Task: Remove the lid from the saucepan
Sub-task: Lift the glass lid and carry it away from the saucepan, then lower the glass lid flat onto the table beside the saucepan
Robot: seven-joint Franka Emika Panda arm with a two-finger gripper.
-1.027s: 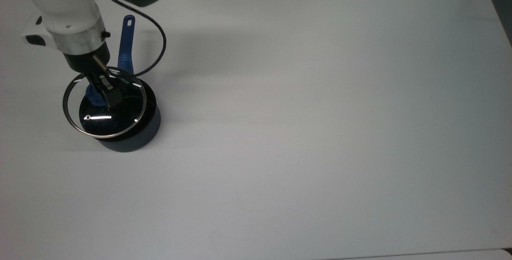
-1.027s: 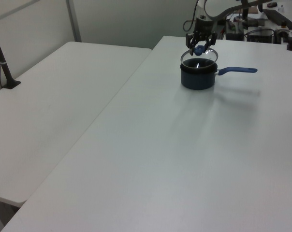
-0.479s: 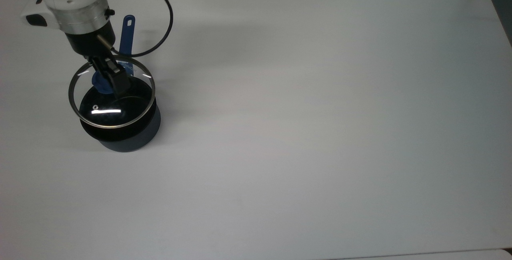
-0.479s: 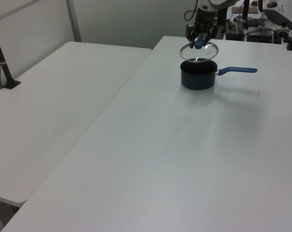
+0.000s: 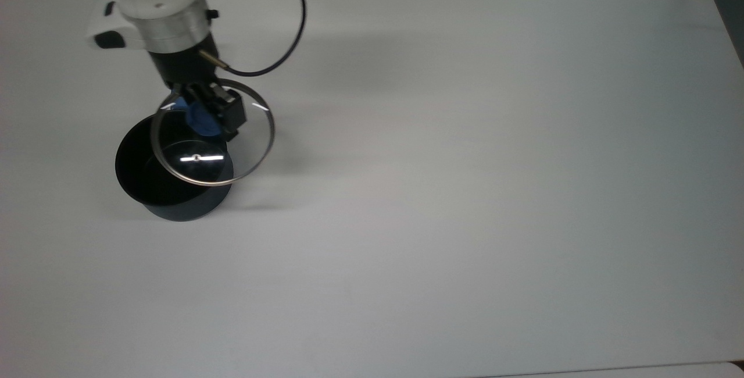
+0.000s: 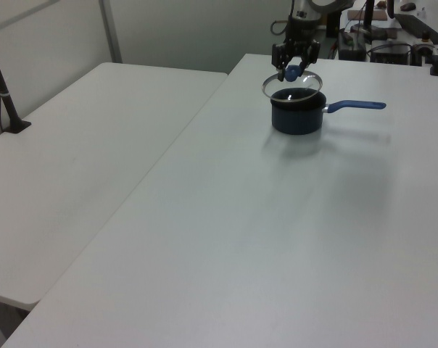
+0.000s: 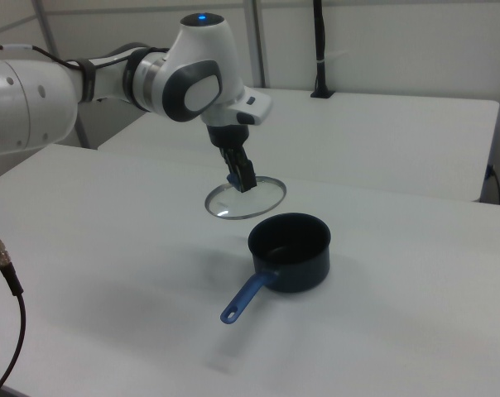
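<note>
Your gripper [image 5: 204,111] is clamped on the blue knob [image 5: 200,119] of the lid [image 5: 213,136], holding it in the air, clear of the saucepan [image 5: 168,177]. In top view the lid overlaps the pan's rim twd the top view's right; in right view it hangs up and to the right view's left of the pan. Saucepan sits open on the white worktop [image 5: 465,163], handle [image 6: 355,106] pointing to the left view's right.

The arm [image 7: 109,78] is glossy white with dark grey joint caps, one topped by a small blue light. A silver metal ring sits at the wrist, then a black gripper [image 5: 206,111] (a thin black cable loops away from its side).
</note>
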